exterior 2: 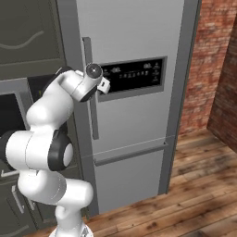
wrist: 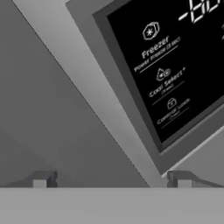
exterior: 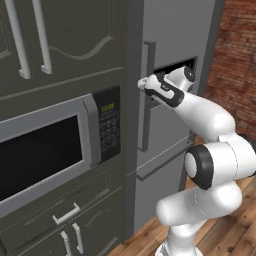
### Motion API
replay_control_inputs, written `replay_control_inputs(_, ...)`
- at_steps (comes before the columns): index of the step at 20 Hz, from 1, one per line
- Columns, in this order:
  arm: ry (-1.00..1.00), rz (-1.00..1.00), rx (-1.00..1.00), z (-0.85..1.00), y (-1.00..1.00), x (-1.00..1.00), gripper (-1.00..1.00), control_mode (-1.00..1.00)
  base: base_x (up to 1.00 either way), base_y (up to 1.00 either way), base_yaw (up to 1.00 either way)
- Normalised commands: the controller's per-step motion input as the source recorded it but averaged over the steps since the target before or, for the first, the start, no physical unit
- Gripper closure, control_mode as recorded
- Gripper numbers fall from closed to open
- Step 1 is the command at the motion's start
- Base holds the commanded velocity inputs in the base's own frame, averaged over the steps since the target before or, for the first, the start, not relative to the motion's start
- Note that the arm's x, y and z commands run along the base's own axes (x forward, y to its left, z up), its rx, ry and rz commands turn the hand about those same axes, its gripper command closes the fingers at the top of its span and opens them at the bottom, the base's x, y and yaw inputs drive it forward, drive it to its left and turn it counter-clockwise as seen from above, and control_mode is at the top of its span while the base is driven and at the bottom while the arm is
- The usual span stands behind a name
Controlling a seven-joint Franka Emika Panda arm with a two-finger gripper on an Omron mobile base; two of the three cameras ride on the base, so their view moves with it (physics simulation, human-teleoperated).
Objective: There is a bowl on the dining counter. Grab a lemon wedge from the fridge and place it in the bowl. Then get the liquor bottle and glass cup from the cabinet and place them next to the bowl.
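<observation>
The tall light grey fridge (exterior: pixel 172 30) (exterior 2: pixel 134 37) stands shut in front of me, with its black dispenser panel (exterior 2: pixel 134 74) (wrist: pixel 175 65) on the door. My gripper (exterior: pixel 141 84) (exterior 2: pixel 104 85) (wrist: pixel 111 180) is open at the fridge's long vertical bar handle (exterior: pixel 146 110) (exterior 2: pixel 92 115), level with the panel. In the hand view the handle (wrist: pixel 87 83) runs diagonally down between my two widely spread fingertips (wrist: pixel 43 178), nothing clamped. The bowl, lemon wedge, liquor bottle and glass cup are out of view.
Left of the fridge is a dark oven tower with a microwave (exterior: pixel 45 150) and dark cabinet doors (exterior: pixel 75 30) above it. The fridge's lower drawer bar (exterior 2: pixel 129 155) sits below my arm. A brick wall (exterior 2: pixel 210 69) and wooden floor (exterior 2: pixel 185 199) lie to the right.
</observation>
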Motion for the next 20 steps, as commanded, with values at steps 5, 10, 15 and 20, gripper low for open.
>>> replay_control_inputs(5,0.0,0.0,0.02,-0.04,0.0,0.42,-1.0,-1.0,0.0,0.0,0.0)
replay_control_inputs(10,0.0,0.0,0.0,-0.07,0.02,0.36,1.0,-1.0,0.0,0.0,0.0)
replay_control_inputs(15,0.0,0.0,0.0,-0.01,0.0,0.06,1.0,-1.0,0.0,0.0,0.0)
replay_control_inputs(20,-0.01,0.0,0.0,0.0,-0.31,-0.29,1.0,-1.0,0.0,0.0,0.0)
